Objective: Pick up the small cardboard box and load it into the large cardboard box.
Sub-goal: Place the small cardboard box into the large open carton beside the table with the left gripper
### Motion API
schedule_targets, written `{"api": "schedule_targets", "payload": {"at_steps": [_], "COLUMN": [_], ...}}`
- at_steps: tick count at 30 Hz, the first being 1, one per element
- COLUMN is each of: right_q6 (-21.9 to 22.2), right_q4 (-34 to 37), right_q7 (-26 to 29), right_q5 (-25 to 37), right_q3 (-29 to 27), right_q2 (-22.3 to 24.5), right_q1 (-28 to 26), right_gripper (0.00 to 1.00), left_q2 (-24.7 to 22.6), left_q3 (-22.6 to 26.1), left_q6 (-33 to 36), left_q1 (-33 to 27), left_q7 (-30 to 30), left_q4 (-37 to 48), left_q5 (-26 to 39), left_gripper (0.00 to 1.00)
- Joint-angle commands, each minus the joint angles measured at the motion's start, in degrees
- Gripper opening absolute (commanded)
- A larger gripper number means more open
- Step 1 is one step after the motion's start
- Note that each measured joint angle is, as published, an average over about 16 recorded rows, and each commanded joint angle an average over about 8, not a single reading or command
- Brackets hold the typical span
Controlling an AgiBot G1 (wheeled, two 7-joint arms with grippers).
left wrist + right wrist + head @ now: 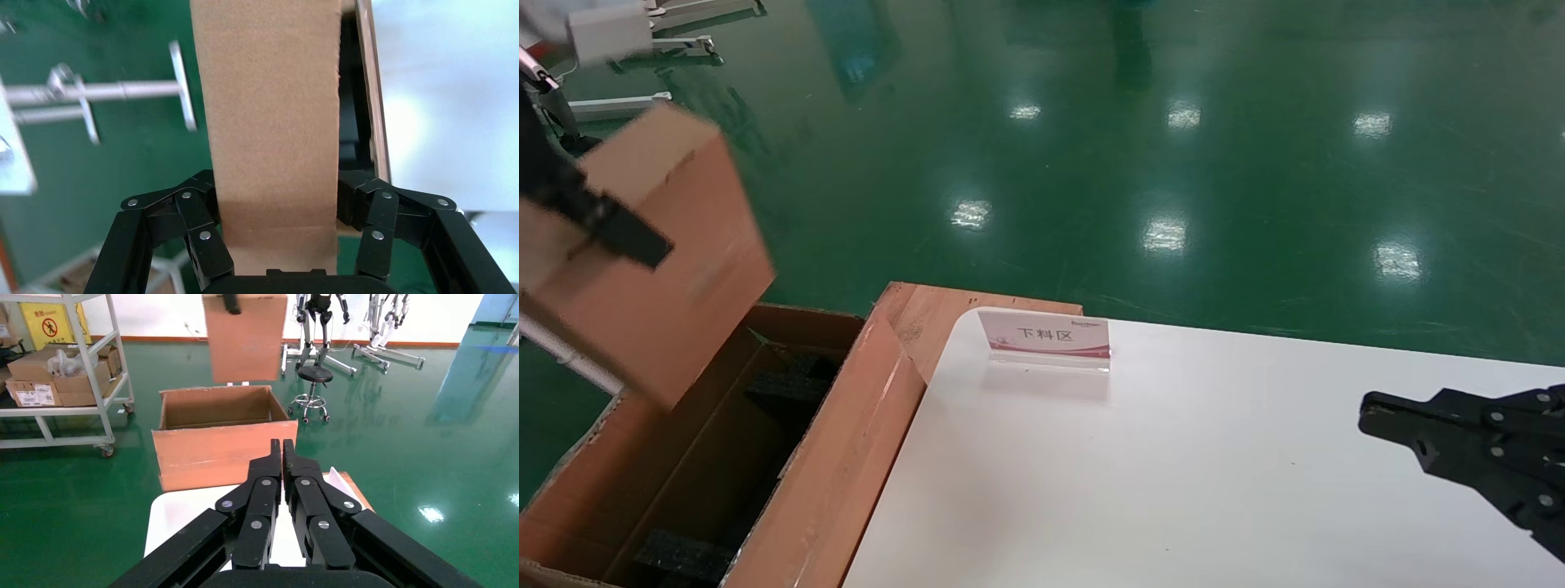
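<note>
White table (1214, 490): acrylic sign (1046, 339) near far edge. Large cardboard box (829, 482) on green floor (1173, 163) beside table.

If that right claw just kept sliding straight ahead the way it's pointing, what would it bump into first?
Probably the large cardboard box. The shut right gripper points across the white table toward its near wall; nothing shows in between, though depth is hard to judge.

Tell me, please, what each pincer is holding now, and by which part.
The left pincer grips the small cardboard box by two opposite side faces, at its end. The right pincer is shut and holds nothing.
</note>
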State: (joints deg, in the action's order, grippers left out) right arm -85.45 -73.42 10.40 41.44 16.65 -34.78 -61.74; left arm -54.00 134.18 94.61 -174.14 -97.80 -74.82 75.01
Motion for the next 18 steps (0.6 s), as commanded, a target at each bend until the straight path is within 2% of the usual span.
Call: {"api": "schedule_targets", "payload": {"at_steps": [1, 8, 18], "right_q6": [0.0, 0.0, 0.0], "right_q4": [0.0, 0.0, 0.0], "right_q7": [0.0, 0.0, 0.0], "right_q5": [0.0, 0.0, 0.0], "right_q3": [0.0, 0.0, 0.1], "right_q2": [0.0, 0.0, 0.0], "right_q1": [0.0, 0.0, 0.0], "right_gripper": [1.0, 1.0, 1.0], "left_q2": [0.5, 2.1, 9.4], "left_q3": [2.3, 4.2, 1.0], "left_q6": [-0.1, -0.4, -0.6], "left_q1": [-0.2, -0.2, 0.3], "left_q7": [-2.2, -4.9, -6.0], "left_q4": [-1.5, -2.9, -4.0], "left_q5": [-1.0, 0.0, 3.6], "left_gripper": [0.0, 0.0, 0.0]}}
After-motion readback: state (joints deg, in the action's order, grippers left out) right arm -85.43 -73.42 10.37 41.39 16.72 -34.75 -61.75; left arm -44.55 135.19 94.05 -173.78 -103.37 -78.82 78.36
